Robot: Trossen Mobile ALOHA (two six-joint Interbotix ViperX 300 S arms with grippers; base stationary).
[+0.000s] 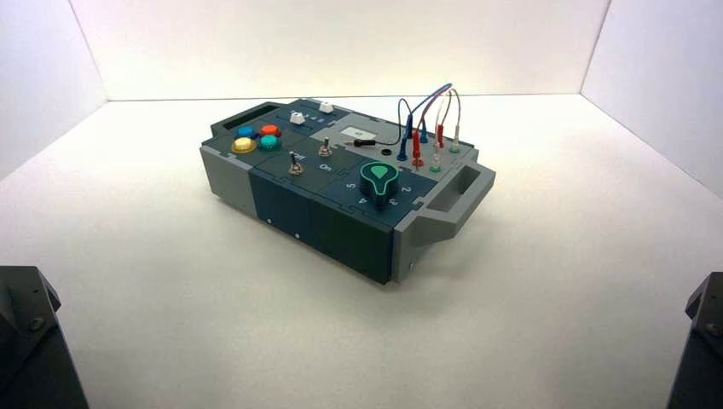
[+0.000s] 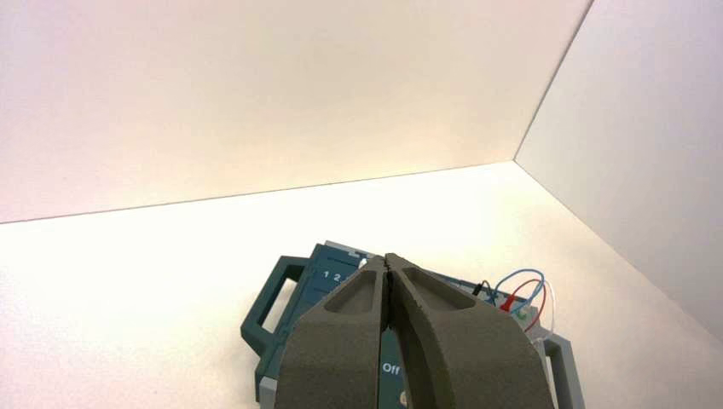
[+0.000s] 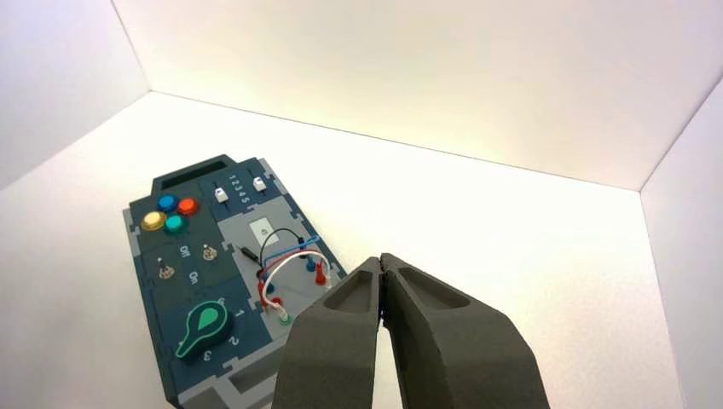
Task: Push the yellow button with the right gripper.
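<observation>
The yellow button (image 1: 243, 146) is a small domed amber button at the near left of a cluster of four on the box's far left end. It also shows in the right wrist view (image 3: 153, 221), next to the blue, orange-red and teal-green buttons. My right gripper (image 3: 380, 260) is shut and empty, held well back from the box, off its wire end and far from the button. My left gripper (image 2: 388, 258) is shut and empty, parked high before the box. In the high view only the dark arm bodies show at the bottom corners.
The box (image 1: 341, 226) stands turned at an angle on a white table. It bears two toggle switches (image 1: 295, 164), a green knob (image 1: 378, 178), two white sliders (image 1: 298, 118) and looped wires (image 1: 426, 115). White walls close in the back and sides.
</observation>
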